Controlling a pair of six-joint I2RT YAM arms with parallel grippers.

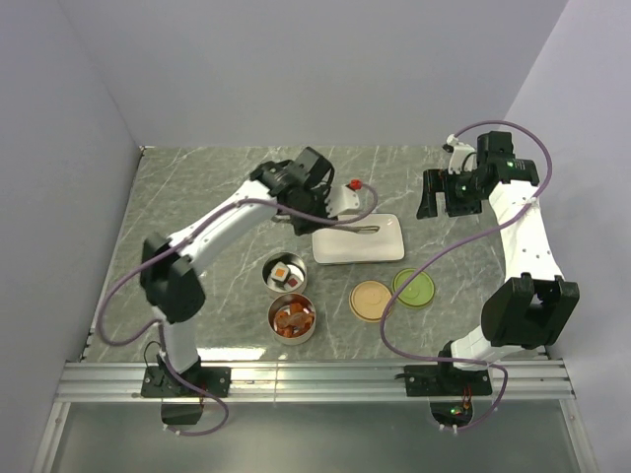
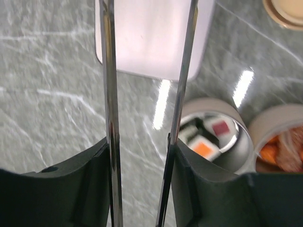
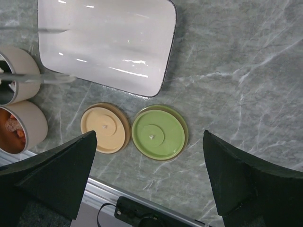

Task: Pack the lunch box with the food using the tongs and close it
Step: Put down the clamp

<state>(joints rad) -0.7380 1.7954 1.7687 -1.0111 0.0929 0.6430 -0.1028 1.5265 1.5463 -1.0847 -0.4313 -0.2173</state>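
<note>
My left gripper point(image 1: 308, 197) is shut on the silver tongs point(image 1: 360, 228), whose tips reach over the white plate point(image 1: 389, 246). In the left wrist view the two tong arms point(image 2: 110, 94) run along the inner faces of the fingers point(image 2: 90, 179). Nothing shows between the arms there. The lunch box is two round tins. One tin point(image 1: 271, 281) holds white sushi blocks point(image 2: 220, 127). The other tin point(image 1: 272, 322) holds orange-red chunks point(image 1: 293, 317). My right gripper point(image 1: 449, 194) hangs open and empty at the right, above the lids in its own view.
A tan lid point(image 1: 370, 300) and a green lid point(image 1: 414, 288) lie flat side by side right of the tins, with the green lid point(image 3: 158, 132) under my right gripper. A small red-topped connector point(image 1: 355, 184) sits on my left wrist's camera mount. Grey walls enclose the table.
</note>
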